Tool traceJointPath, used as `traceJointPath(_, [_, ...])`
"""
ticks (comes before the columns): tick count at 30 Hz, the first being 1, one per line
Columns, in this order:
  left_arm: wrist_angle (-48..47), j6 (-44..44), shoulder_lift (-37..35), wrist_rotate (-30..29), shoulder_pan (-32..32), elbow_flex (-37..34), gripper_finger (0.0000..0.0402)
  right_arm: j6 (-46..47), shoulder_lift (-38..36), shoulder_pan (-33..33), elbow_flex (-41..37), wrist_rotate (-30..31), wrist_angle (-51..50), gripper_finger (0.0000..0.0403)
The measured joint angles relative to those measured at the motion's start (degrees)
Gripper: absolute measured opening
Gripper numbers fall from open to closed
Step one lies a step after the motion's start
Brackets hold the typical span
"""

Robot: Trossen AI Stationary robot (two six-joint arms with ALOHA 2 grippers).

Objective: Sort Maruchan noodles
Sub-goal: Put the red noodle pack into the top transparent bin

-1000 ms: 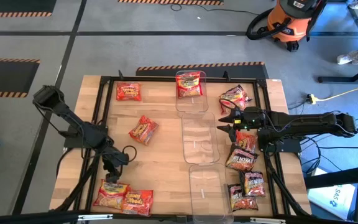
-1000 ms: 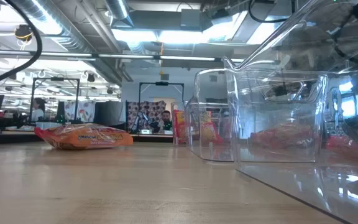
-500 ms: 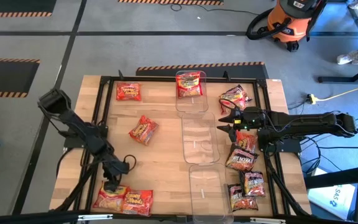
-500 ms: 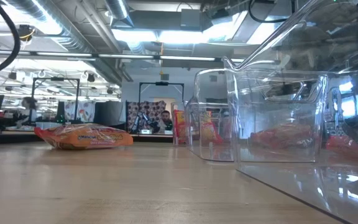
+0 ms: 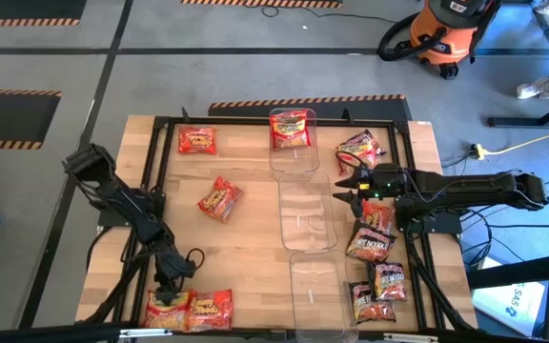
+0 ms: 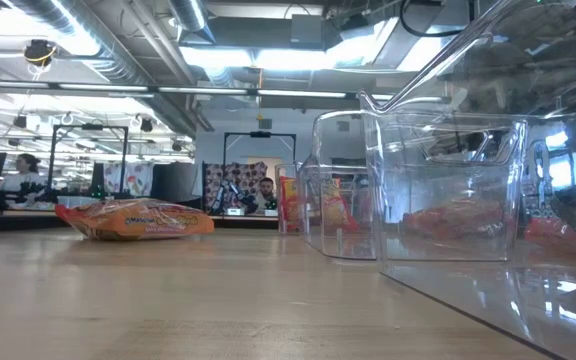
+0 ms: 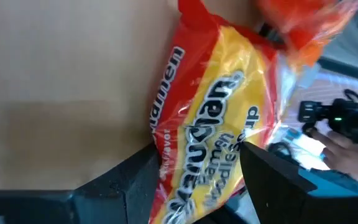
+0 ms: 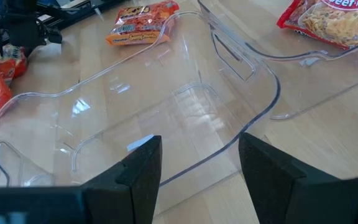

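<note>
Maruchan noodles packets lie scattered on the wooden table. A red-yellow packet (image 5: 167, 310) (image 7: 216, 106) lies flat at the near left corner, with an orange packet (image 5: 211, 307) beside it. My left gripper (image 5: 167, 284) (image 7: 197, 155) is open, slanting down over the red-yellow packet's far end, one finger on either side. My right gripper (image 5: 343, 183) (image 8: 201, 140) hovers open at the right side of the middle clear bin (image 5: 308, 214), with nothing between its fingers. Other packets lie at the far left (image 5: 196, 140), left of centre (image 5: 220, 198) and in the far bin (image 5: 291, 129). My left gripper stands open over the red-yellow packet's far end (image 7: 185, 143), coming from the far side and slanting down. The packet lies flat on the table. I cannot tell whether the fingers (image 7: 138, 180) touch the wrapper.
Three clear bins stand in a row down the table's middle, the near one (image 5: 317, 286) by the front edge. Several dark and red packets (image 5: 370, 238) lie along the right side under my right arm. A black frame (image 5: 151, 171) borders the table.
My left gripper has moved toward the table's near edge and down, toward the two packets at the near left corner, and has tipped further downward. It has stayed open. The red-yellow packet has moved a little toward the near edge.
</note>
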Motion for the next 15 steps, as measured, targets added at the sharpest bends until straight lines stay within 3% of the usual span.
traceJointPath(8, [2.94, -1.24, 0.67, -2.18, -0.32, -0.11, 0.0185, -0.02, 0.0, 0.0, 0.0, 0.1, 0.0, 0.0193])
traceJointPath(15, [4.59, -1.19, 0.78, -2.76, -0.43, -0.19, 0.0107, -0.02, 0.0, 0.0, 0.0, 0.13, 0.0, 0.0193])
